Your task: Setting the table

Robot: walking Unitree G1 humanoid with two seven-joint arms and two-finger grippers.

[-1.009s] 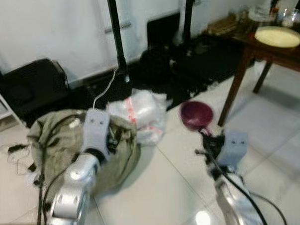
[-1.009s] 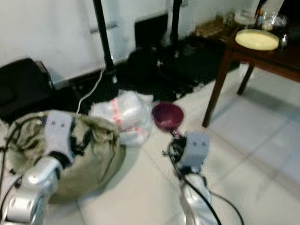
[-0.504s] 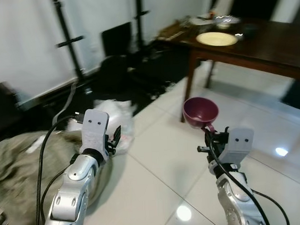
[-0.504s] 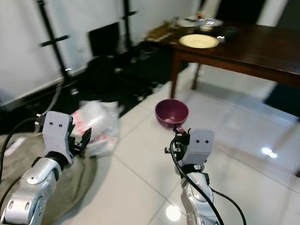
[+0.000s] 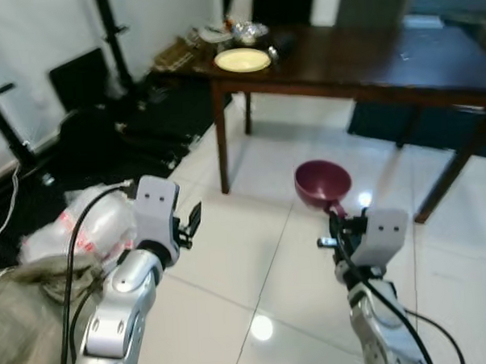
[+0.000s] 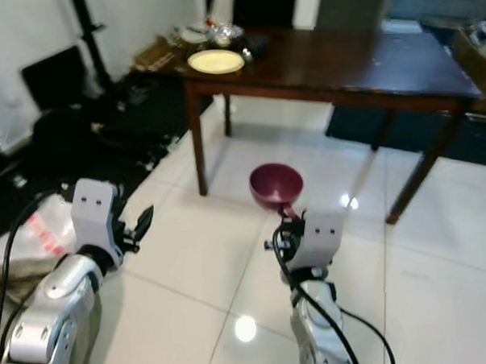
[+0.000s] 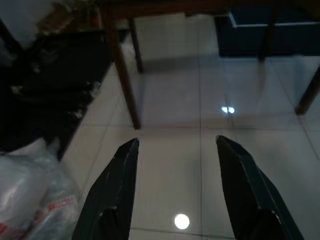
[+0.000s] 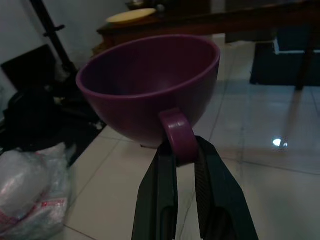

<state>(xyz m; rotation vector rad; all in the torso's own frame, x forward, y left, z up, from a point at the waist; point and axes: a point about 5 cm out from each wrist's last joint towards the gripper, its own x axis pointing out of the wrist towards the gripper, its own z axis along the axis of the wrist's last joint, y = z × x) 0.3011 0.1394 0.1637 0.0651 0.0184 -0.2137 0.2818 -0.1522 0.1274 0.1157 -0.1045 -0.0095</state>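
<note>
Swung round since a second ago: bags and stands now off to the left, dark wooden table (image 5: 359, 60) square ahead, cup (image 5: 322, 183) carried along in the same grip. No closer to the table, still well short of it across bare tile.

Right gripper (image 8: 185, 150) clamped on the cup's handle, two black fingers (image 8: 159, 187) pinching the loop from either side, bowl of the cup held upright out in front, mouth up, apparently nothing inside. Left gripper (image 7: 177, 187) raised at the left, spread wide, holding nothing, tile floor visible between its fingers.

On the table's near left corner: a pale yellow plate (image 5: 242, 59), with a blurred cluster of smaller items just behind it, too indistinct to name.

Likely handling: rigid, probably ceramic or hard plastic, light enough for a one-handle pinch but breakable if dropped on tile. Smooth glazed loop, so prone to pivot between the pads if jolted while walking. Handle the only sensible hold at this width; rim too broad for these fingers. Best set down gently, base first, near the plate.
</note>
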